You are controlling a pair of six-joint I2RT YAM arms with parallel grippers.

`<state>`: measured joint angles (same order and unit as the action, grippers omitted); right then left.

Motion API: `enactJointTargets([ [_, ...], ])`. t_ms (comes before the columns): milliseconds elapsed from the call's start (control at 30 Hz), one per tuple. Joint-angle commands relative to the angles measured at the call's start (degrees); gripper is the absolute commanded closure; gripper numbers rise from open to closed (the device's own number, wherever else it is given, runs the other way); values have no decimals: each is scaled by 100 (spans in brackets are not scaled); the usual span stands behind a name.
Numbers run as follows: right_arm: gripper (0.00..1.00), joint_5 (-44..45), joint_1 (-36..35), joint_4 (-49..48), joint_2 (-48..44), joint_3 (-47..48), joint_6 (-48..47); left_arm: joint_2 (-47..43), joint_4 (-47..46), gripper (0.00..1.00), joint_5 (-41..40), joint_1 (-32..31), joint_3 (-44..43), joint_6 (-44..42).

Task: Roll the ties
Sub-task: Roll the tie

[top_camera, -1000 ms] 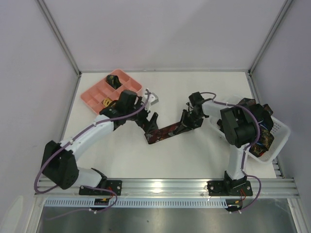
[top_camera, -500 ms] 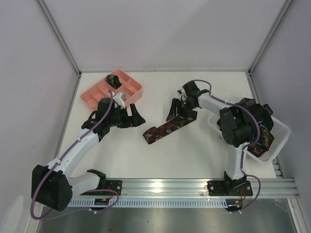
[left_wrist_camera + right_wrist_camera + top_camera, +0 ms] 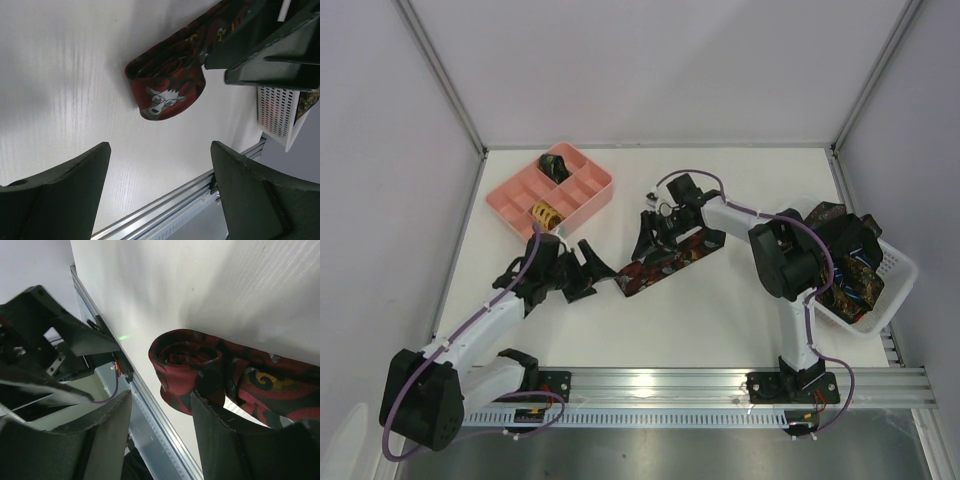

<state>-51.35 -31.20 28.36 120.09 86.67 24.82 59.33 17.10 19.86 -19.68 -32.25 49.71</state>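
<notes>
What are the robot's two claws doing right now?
Left gripper: open, holding nothing.
Right gripper: open, at the dark red patterned fabric necktie, not gripping it.

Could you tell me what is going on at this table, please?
Two robot arms are rolling neckties. A dark red patterned tie lies on the table, with the end nearer the left arm rolled up and the rest unrolled. The left pincer hangs open beside the roll, and the right pincer is open at the tie's rolled end. Neither grips it. A dark roll and a yellow roll sit in the pink tray, and more ties wait in the white basket.
</notes>
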Motion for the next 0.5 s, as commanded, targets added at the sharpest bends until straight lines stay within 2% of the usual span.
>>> enactJointTargets([
  [0,44,-139,-17,-357,-4,-18,5,52,-400,13,132,-79,385,829],
  [267,46,99,-35,-129,49,69,-153,535,-1067,12,176,-176,650,1190],
  [467,67,99,-88,-296,128,-19,14,939,-1306,17,176,-185,597,1242],
])
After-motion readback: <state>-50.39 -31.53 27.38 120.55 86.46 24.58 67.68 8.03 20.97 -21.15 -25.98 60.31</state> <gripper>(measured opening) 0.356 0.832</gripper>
